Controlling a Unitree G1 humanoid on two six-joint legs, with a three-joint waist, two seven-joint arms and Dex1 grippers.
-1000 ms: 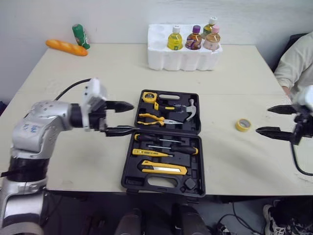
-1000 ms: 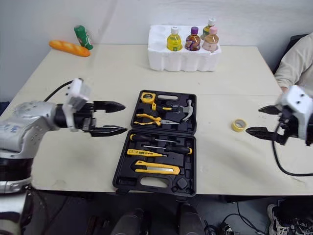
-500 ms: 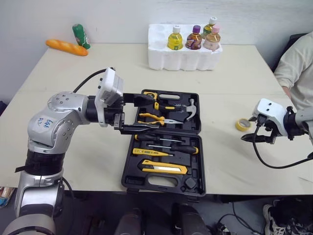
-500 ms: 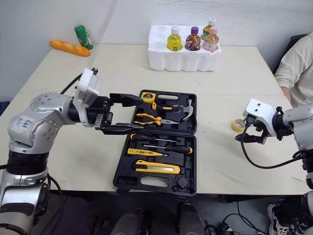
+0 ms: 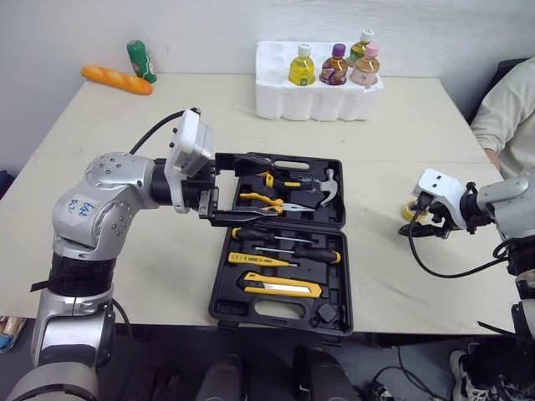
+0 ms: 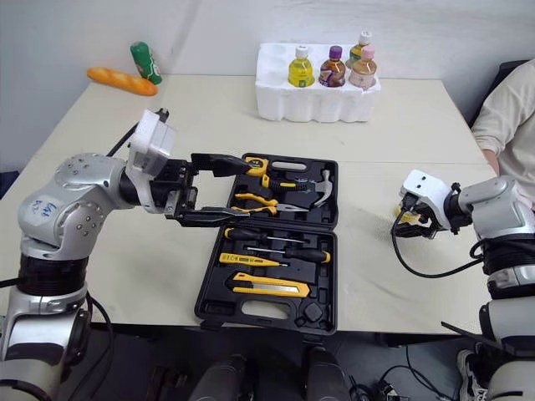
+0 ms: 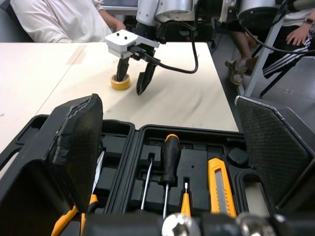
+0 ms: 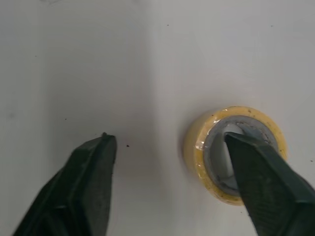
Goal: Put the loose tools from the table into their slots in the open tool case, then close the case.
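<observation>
Counter (image 5: 167, 109) is bearing an open tool case (image 5: 318, 271) holding pliers (image 5: 259, 200), hammer (image 5: 322, 188) and screwdrivers (image 5: 284, 238); left hand (image 5: 269, 190) is gaping above it; at 3 o'clock, the spread right hand (image 8: 167, 140) is straddling a tape roll's (image 8: 197, 147) wall.

Tool (image 8: 167, 139) (spread wide) over tape roll (image 8: 197, 150).

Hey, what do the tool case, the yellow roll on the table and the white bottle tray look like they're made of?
Tool case: moulded hard plastic, matte black, with shaped slots for the tools.
Yellow roll: likely vinyl tape with a glossy face, wound on a grey core, possibly card or plastic.
White tray: seemingly foam, likely polystyrene, matte with thick, soft-edged walls.
</observation>
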